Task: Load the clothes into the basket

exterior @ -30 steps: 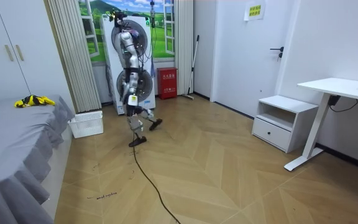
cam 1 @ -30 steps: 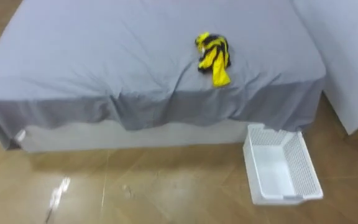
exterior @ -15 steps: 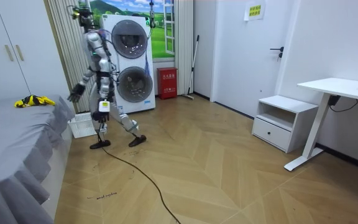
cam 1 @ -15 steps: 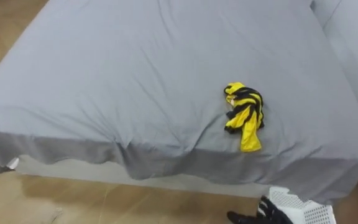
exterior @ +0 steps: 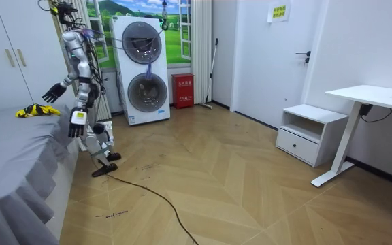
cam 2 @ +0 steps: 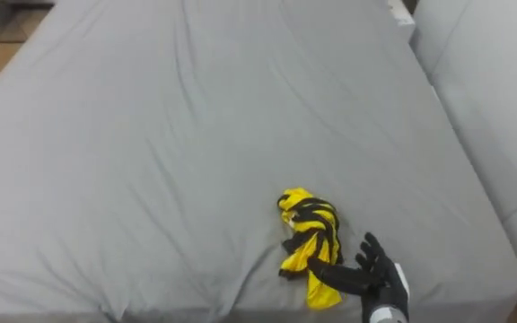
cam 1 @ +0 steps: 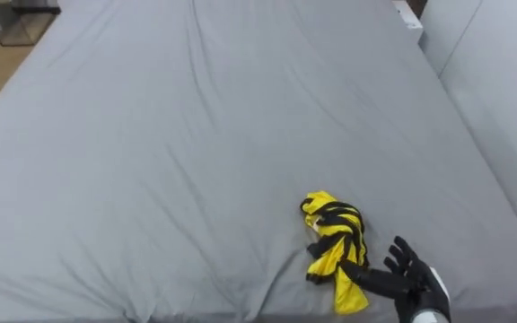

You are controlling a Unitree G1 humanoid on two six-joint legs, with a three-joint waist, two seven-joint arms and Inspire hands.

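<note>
A crumpled yellow-and-black garment (cam 1: pixel 335 248) (cam 2: pixel 307 240) lies on the grey bed (cam 1: pixel 178 152) near its front edge. My right hand (cam 1: pixel 410 283) (cam 2: pixel 376 274) hovers just to the garment's right, open, with its fingers spread. The thumb reaches toward the cloth's lower end, and I cannot tell whether it touches. In the room view I stand at the bed's edge with the right hand (exterior: pixel 52 91) held out toward the garment (exterior: pixel 36 109). My left hand (exterior: pixel 77 124) hangs at my side.
A pale panel (cam 1: pixel 501 108) borders the bed on my right. A dark box (cam 1: pixel 12 16) stands beyond the bed's far left corner. Behind me are a stacked washer and dryer (exterior: pixel 141 68), a nightstand (exterior: pixel 305 133) and a white desk (exterior: pixel 373 95).
I have walked from the washer up to the bed. The eye view has moved in over the bed, so the garment is close. The right hand has risen beside it.
</note>
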